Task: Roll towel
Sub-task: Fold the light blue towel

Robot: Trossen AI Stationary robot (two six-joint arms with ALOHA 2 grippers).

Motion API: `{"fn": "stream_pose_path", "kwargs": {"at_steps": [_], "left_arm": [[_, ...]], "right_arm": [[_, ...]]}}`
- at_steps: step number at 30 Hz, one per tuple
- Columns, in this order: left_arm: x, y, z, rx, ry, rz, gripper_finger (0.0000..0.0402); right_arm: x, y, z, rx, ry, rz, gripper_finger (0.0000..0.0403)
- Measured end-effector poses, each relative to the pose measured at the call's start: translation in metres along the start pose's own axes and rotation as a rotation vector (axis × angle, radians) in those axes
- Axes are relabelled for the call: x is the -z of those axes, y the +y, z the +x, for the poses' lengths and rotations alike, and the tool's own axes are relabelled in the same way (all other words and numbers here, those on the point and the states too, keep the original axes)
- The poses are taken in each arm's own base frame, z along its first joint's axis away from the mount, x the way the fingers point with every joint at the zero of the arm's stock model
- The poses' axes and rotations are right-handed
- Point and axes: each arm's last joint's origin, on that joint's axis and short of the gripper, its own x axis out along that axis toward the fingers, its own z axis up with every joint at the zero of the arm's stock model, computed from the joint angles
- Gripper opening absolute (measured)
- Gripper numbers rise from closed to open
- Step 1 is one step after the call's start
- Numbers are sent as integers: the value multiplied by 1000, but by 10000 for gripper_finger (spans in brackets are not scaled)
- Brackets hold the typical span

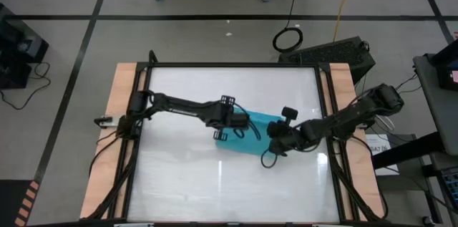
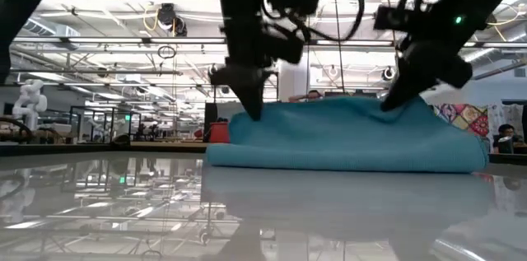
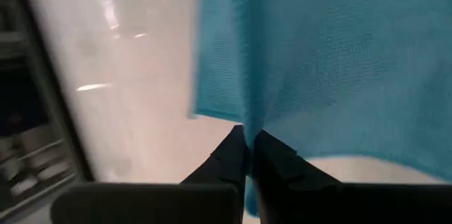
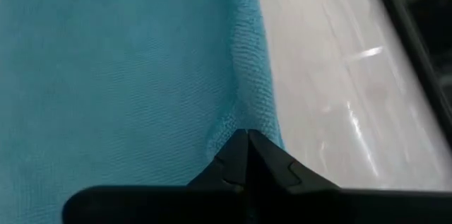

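Pinching towel (image 2: 346, 137), both hands' fingertips seemingly buried in cloth.

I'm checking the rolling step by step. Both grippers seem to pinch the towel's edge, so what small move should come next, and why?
Probably carry the pinched edge over the flat part. The left gripper and right gripper are each shut on the towel, one near each end of the same raised edge, while the rest lies on the table. Moving together should keep the roll even.

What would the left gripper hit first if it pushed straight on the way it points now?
The towel itself. The left gripper is already pinched shut on the cloth's edge, and more teal fabric fills the line ahead. Beneath the cloth is the table; how close that lies is hard to judge.
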Motion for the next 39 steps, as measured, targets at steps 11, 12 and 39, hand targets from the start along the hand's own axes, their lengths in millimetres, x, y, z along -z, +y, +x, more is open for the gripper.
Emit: {"fn": "stream_pose_path", "kwargs": {"at_steps": [11, 12, 39], "left_arm": [[-4, 9, 2, -173, -12, -61, 154], [-4, 8, 0, -172, -13, -69, 165], [-6, -82, 6, 279, -172, -182, 191]], "right_arm": [[33, -8, 19, 42, 114, 52, 153], [34, -7, 18, 43, 116, 49, 168], [76, -9, 21, -119, -179, 66, 146]]}}
